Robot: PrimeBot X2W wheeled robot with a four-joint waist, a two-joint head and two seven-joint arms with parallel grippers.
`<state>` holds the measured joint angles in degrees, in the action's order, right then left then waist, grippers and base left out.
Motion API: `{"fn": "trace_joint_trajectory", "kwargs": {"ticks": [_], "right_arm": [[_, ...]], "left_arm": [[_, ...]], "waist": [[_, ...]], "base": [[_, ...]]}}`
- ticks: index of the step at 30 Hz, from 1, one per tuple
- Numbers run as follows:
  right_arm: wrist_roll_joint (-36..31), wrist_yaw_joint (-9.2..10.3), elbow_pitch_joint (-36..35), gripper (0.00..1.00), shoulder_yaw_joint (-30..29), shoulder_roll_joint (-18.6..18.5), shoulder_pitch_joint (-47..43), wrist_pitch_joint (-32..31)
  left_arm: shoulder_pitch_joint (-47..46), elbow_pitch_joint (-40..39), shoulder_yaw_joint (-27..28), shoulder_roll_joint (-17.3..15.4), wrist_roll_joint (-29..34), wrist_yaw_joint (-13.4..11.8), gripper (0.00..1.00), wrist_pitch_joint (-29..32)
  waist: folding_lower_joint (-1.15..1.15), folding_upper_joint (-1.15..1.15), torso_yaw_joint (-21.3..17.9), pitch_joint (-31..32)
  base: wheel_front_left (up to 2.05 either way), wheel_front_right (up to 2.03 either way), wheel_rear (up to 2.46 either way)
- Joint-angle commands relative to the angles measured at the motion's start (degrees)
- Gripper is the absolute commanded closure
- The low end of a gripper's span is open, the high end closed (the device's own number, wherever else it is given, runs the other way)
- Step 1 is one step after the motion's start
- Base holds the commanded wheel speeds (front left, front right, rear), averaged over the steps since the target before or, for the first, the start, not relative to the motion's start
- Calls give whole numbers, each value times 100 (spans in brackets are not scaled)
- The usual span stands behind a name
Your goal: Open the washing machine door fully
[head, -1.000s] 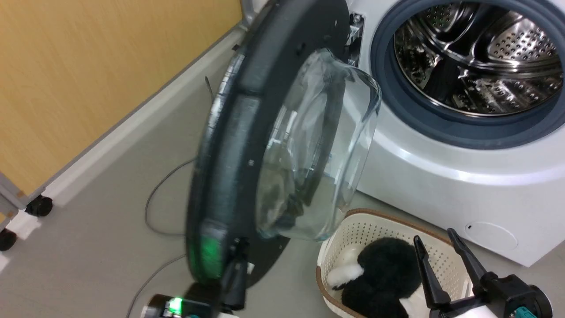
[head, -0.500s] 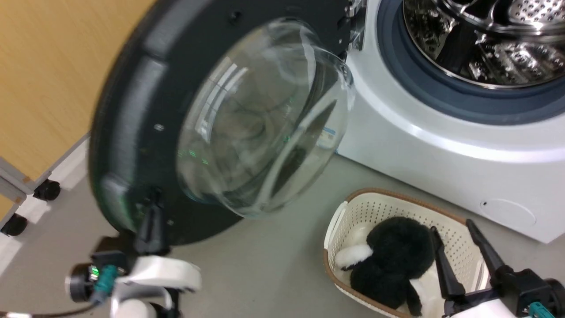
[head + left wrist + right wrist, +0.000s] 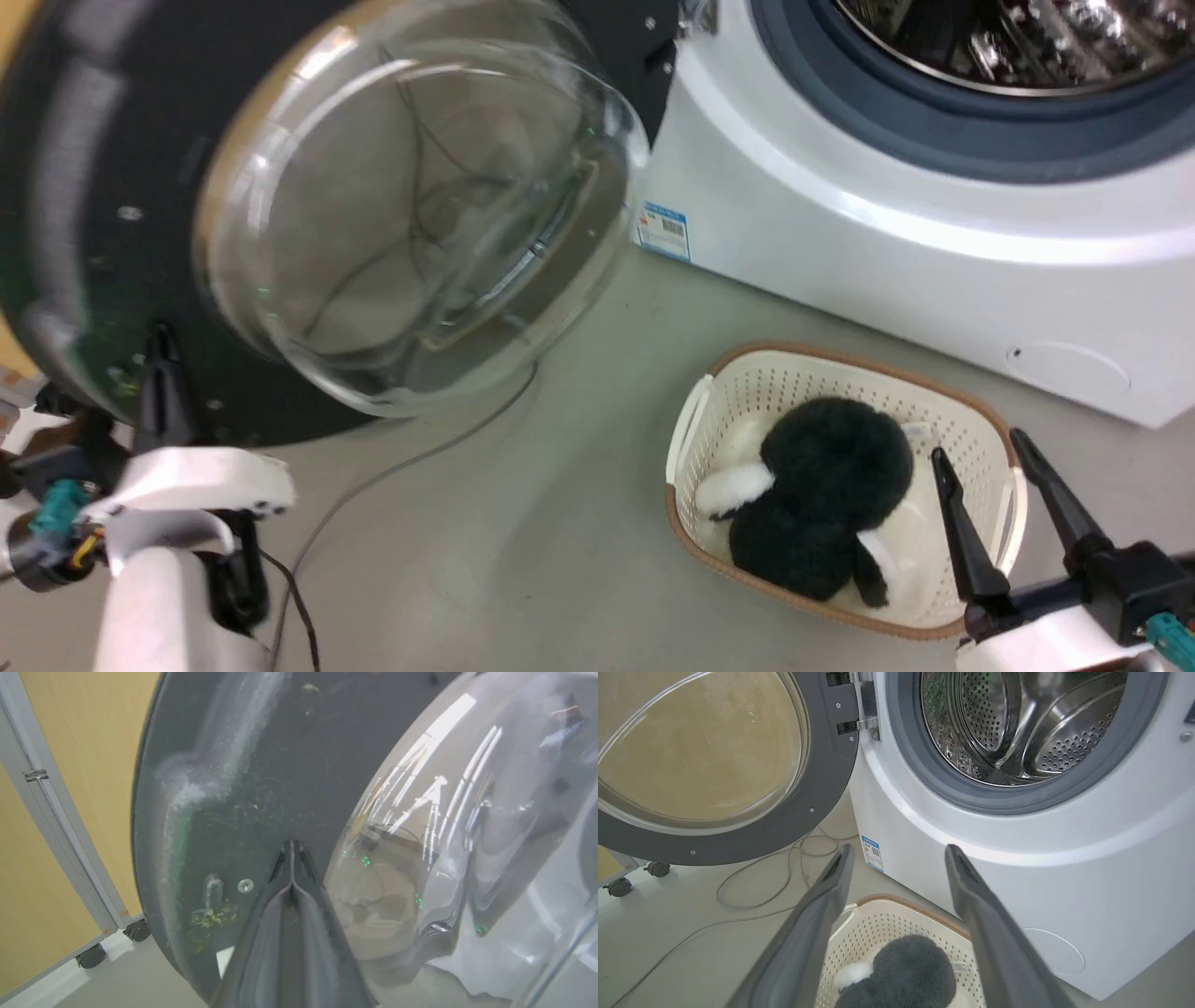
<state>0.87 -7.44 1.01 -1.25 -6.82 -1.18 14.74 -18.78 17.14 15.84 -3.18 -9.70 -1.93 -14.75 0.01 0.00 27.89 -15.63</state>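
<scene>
The washing machine door [image 3: 84,187], a black disc with a clear glass bowl [image 3: 411,196], stands swung wide to the left of the white washing machine [image 3: 840,252]. Its steel drum [image 3: 1017,718] lies open behind the grey gasket. My left gripper [image 3: 161,373] is shut, fingertips pressed against the door's black inner face near its lower rim. In the left wrist view the left gripper [image 3: 292,849] meets the door [image 3: 261,765] beside the bowl. My right gripper [image 3: 1004,476] hangs open over the basket, holding nothing. In the right wrist view the right gripper [image 3: 897,848] faces the machine's front [image 3: 1017,882] and the door [image 3: 826,788].
A cream perforated basket [image 3: 709,411] with a black-and-white plush toy [image 3: 822,495] sits on the floor before the machine. A grey cable [image 3: 392,476] trails across the floor under the door. A wood-coloured panel [image 3: 56,812] on castors [image 3: 619,886] stands just beyond the door.
The door has swung much wider open, from edge-on to facing me, with my shut left gripper moving left against it. The head camera has also shifted. My right gripper stays open.
</scene>
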Motion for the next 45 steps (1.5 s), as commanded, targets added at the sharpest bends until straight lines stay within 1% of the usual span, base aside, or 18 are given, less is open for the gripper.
{"fn": "trace_joint_trajectory", "kwargs": {"ticks": [1, 7, 8, 15, 20, 25, 32, 38, 45], "right_arm": [[-53, -5, -36, 0, 17, -58, 122, 26], [-52, -5, -30, 0, 48, -125, 259, 26], [-52, -5, -30, 0, 48, -125, 259, 26], [-51, -5, 7, 0, 49, -187, 336, 26], [-53, -5, 49, 0, 60, -150, 313, 26], [-47, -5, 53, 0, 27, -54, 268, 26], [-29, -5, 45, 0, -79, 187, 114, 26], [-53, -5, -74, 0, -173, 318, -6, 26], [-96, -5, -248, 0, -288, 383, -168, 26]], "left_arm": [[-218, 204, 199, -90, -32, 58, 100, -25], [-702, 733, 764, -166, -123, 241, 100, -25], [-702, 733, 764, -166, -123, 241, 100, -25], [-1149, 1302, 1183, -325, 68, 455, 100, -25], [-1162, 1359, 1267, -349, 275, 555, 100, -25], [-945, 1106, 1212, -335, 516, 622, 100, -25], [-318, 419, 1108, -211, 728, 718, 100, -25], [238, -332, 728, -106, 912, 789, 100, -25], [867, -946, 189, -16, 936, 827, 100, -25]], "waist": [[-1, 0, -75, -130], [-1, 0, -167, -312], [-1, 0, -167, -312], [-1, 0, -244, -357], [-1, 0, -280, -210], [-1, 0, -331, 28], [-1, 0, -450, 577], [-1, 0, -622, 978], [-1, 0, -929, 1384]], "base": [[0, 0, 0], [0, 0, 0], [0, 0, 0], [0, 0, 0], [0, 0, 0], [0, 0, 0], [0, 0, 0], [0, 0, 0], [0, 0, 0]]}}
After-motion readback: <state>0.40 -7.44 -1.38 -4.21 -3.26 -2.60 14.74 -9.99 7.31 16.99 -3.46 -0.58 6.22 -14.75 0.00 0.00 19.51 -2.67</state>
